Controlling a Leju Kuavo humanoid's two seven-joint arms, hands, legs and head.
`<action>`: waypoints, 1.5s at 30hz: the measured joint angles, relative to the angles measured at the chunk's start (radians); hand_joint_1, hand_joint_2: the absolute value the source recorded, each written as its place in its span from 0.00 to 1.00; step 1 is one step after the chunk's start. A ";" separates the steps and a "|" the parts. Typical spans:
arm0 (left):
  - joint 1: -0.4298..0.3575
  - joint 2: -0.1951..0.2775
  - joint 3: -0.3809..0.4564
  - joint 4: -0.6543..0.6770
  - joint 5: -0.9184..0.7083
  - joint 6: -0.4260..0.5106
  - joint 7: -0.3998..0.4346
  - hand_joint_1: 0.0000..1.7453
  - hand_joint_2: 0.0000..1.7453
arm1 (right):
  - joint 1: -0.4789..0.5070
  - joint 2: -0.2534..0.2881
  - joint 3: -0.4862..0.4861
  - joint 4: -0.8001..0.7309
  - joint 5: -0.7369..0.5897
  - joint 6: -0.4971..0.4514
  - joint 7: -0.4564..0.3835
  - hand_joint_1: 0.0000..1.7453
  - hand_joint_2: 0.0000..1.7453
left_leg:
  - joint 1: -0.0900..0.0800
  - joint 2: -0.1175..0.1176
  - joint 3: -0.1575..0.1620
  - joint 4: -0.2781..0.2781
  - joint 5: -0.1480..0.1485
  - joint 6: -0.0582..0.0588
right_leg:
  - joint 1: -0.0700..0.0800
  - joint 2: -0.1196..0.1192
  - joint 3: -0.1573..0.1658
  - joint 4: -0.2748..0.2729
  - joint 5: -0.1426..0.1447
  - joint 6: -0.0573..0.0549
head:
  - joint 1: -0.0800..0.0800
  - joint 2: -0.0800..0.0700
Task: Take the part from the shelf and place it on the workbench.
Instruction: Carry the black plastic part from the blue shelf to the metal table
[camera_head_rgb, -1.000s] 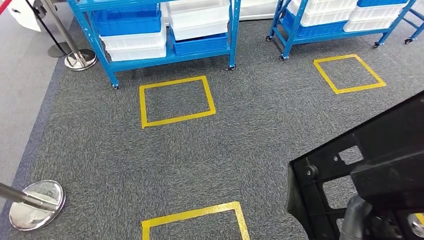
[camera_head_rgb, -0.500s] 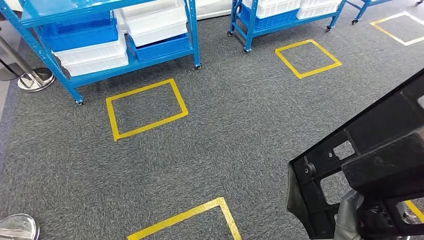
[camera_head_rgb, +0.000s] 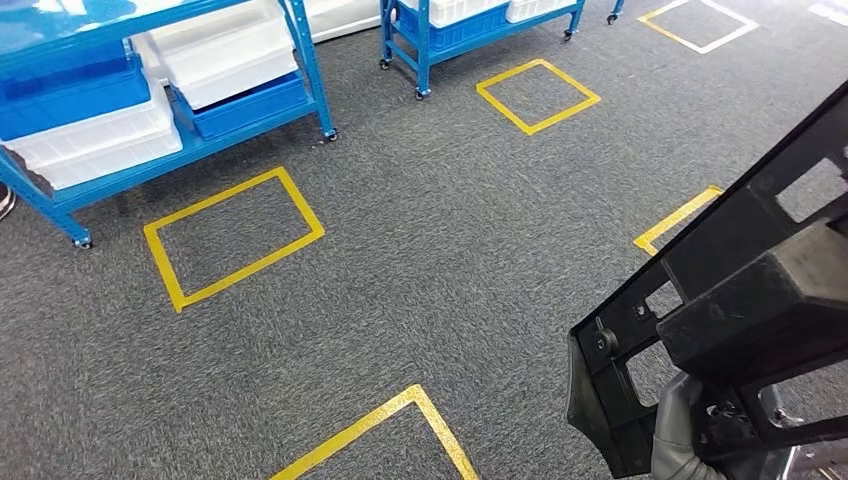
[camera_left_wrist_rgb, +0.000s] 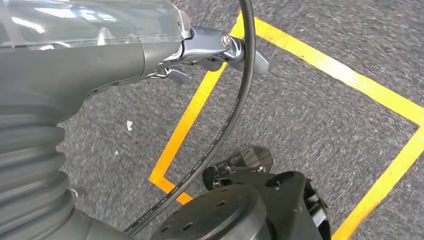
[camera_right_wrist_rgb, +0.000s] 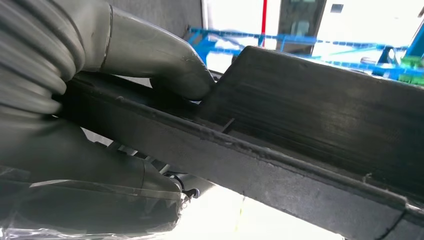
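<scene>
The part (camera_head_rgb: 760, 290) is a large black plastic frame with cut-out windows, carried at the lower right of the head view above the carpet. My right hand (camera_head_rgb: 688, 445) grips its lower edge from beneath. In the right wrist view the thick grey thumb (camera_right_wrist_rgb: 155, 57) presses on the part's (camera_right_wrist_rgb: 310, 130) long black rail. My left hand (camera_left_wrist_rgb: 150, 55) hangs over the carpet with its fingers (camera_left_wrist_rgb: 227, 47) stretched out and nothing in them. A black cable crosses in front of it.
A blue wheeled shelf (camera_head_rgb: 310, 60) with white and blue bins stands at the far left, a second one (camera_head_rgb: 425, 40) behind it. Yellow tape squares (camera_head_rgb: 230, 235) (camera_head_rgb: 538, 95) mark the grey carpet, with another tape corner (camera_head_rgb: 400, 420) close in front.
The whole picture has shifted: the camera has turned right, so shelves and tape squares slid left. The part stays in my right hand, tilted a little more upright.
</scene>
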 joint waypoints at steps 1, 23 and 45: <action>-0.001 0.000 0.002 0.000 -0.004 0.000 0.000 0.00 1.00 | -0.002 0.000 0.000 0.001 0.002 -0.001 0.000 1.00 1.00 | -0.002 0.008 0.002 0.001 -0.002 -0.005 | 0.004 0.000 0.001 -0.005 -0.002 -0.004 | -0.001 0.000; -0.010 0.000 0.034 0.001 -0.044 -0.014 -0.019 0.00 1.00 | -0.023 0.001 -0.009 0.019 0.021 -0.033 -0.002 1.00 1.00 | 0.011 -0.094 -0.024 0.008 0.015 0.021 | -0.003 0.087 -0.133 0.197 -0.087 0.012 | -0.001 0.000; -0.019 0.001 0.063 0.006 -0.068 -0.004 -0.020 0.00 1.00 | -0.042 0.000 -0.031 0.006 0.076 -0.088 -0.014 1.00 1.00 | 0.020 -0.160 -0.048 0.073 -0.003 -0.024 | 0.000 0.170 -0.014 0.005 0.009 -0.024 | -0.012 0.000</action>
